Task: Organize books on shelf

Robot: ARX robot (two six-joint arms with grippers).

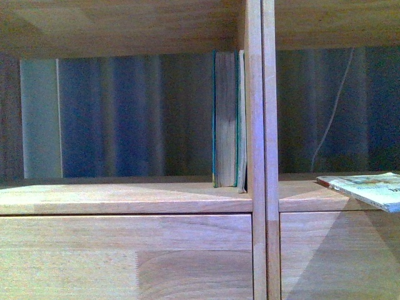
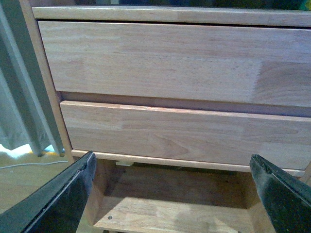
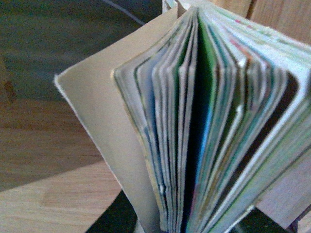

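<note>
The paperback [image 1: 367,189] lies in the right bay of the shelf [image 1: 125,199], overhanging its front edge. It looks light, thin and floppy, with pages fanning loose, so it is best pinched near the spine. Whether the right gripper has hold of it cannot be told – the left gripper [image 2: 171,156] gapes wide, empty, facing the drawers [image 2: 160,63]

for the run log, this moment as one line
two teal books upright against divider | paperback lying in right compartment, pages fanned | left gripper open, empty, at drawers | right gripper mostly hidden, state unclear
</note>
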